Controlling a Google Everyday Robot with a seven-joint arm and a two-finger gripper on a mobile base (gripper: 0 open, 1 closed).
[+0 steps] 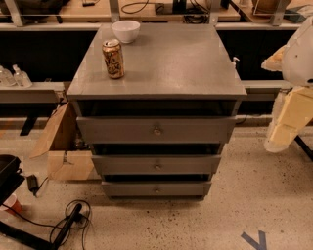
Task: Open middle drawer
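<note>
Camera view: with the cream gripper (284, 133) at the right edge, state untellable, the small round metal knob (157, 166) on the wide grey middle drawer (127, 165) is being advised for a centred, straight pull

Looks like a robotics lab or workshop: speckled concrete floor (254, 195), blue tape mark (257, 240), loose cables (73, 222), cardboard box (63, 151), cluttered benches (73, 12) behind, robot gripper (279, 139) hanging at right beside grey drawer cabinet (166, 63)
</note>
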